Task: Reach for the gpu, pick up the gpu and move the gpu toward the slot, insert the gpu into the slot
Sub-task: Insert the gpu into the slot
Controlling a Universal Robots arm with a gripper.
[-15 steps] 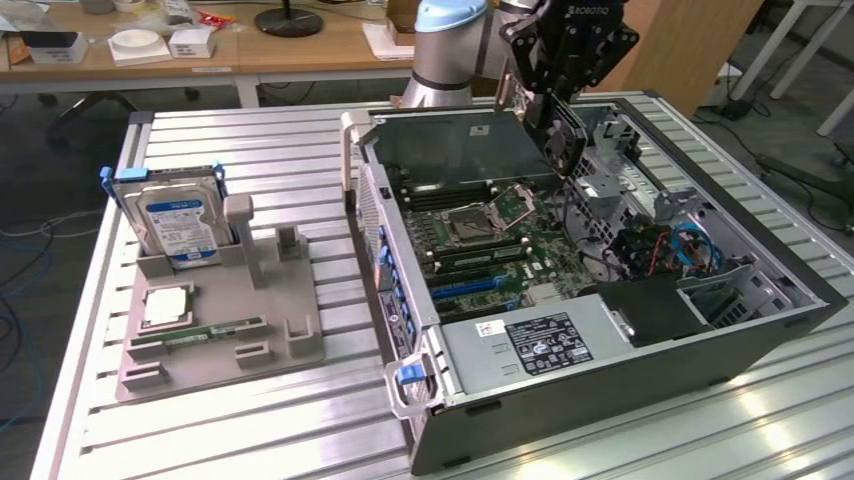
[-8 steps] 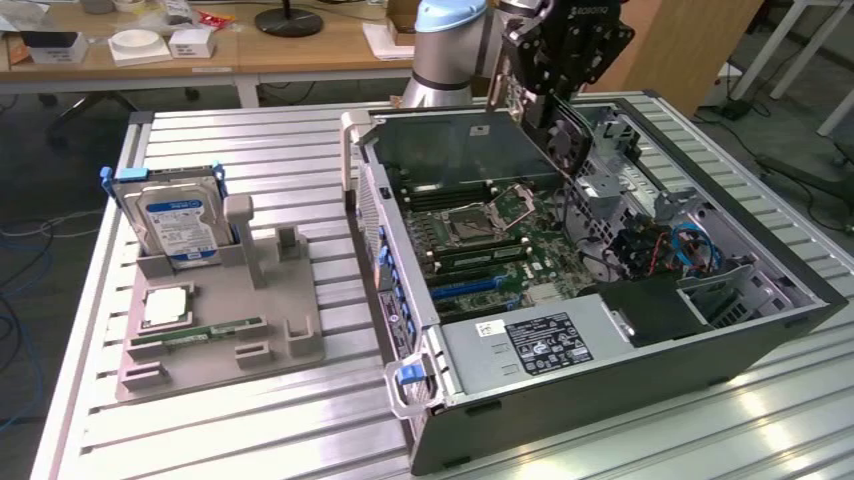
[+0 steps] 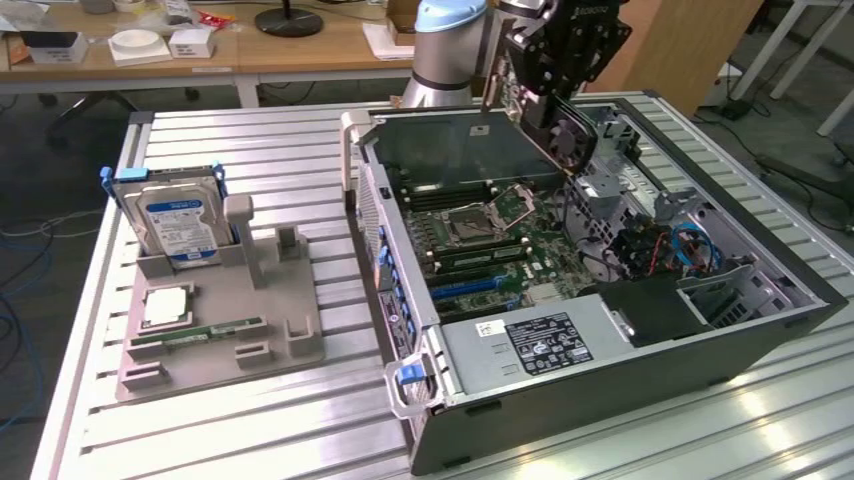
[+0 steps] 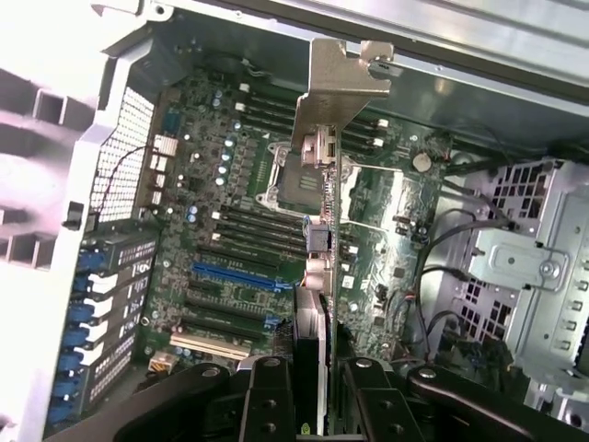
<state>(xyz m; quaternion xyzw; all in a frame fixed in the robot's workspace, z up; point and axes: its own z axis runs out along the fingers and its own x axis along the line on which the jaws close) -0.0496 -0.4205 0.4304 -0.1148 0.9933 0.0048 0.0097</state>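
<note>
Gripper (image 4: pixel 317 382) clamped on gpu (image 3: pixel 577 135). Card hangs edge-down above open case (image 3: pixel 641 370). Pickup done. Blue slot (image 4: pixel 235 274) on motherboard unfilled, insertion pending.

gpu (image 4: pixel 324 152) bracket: pale matt metal | case (image 3: pixel 627 390): dark matt | table (image 3: pixel 267 430): ribbed metal

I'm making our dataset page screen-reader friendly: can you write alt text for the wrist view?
The gripper holds the gpu edge-on, its pale metal bracket farthest from the camera, above the motherboard inside an open computer case. A blue expansion slot shows on the board, and black cables run beside a metal drive cage.
</note>
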